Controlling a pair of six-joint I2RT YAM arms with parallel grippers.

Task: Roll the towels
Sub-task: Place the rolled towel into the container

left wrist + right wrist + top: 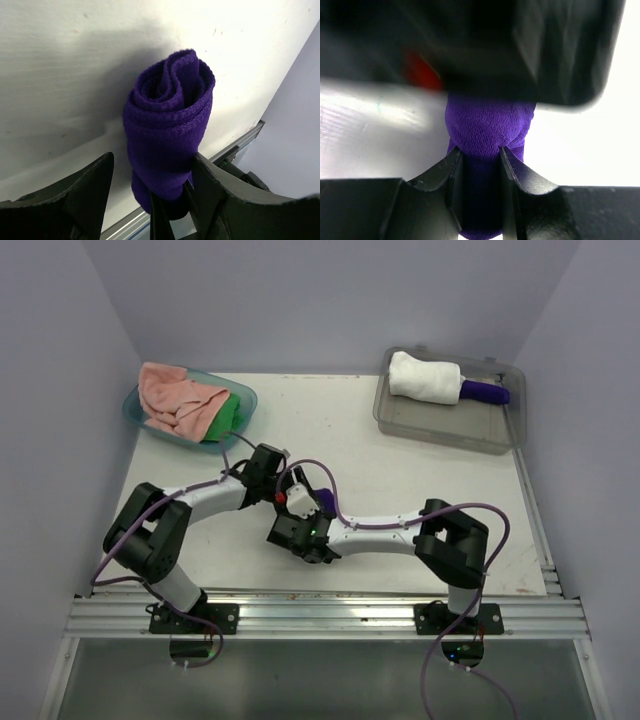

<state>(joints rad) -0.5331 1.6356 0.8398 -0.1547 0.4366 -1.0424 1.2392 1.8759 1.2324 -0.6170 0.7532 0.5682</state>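
A purple towel point(167, 125), rolled into a tight cylinder, stands on end above the white table. My right gripper point(479, 152) is shut on its lower part, with both fingers pressed into the cloth point(487, 125). My left gripper point(152, 160) is open around the same roll: its right finger point(220, 195) touches the cloth, and its left finger point(85, 195) stands apart from it. In the top view both grippers meet at the table's near middle, the left one point(300, 498) and the right one point(312, 522), with only a bit of the purple towel point(326, 510) showing.
A teal basket point(135, 408) at the back left holds pink point(175, 395) and green point(232, 412) towels. A clear bin point(440, 425) at the back right holds a rolled white towel point(425, 378) and a rolled purple one point(485, 392). A metal rail point(320, 615) runs along the near edge.
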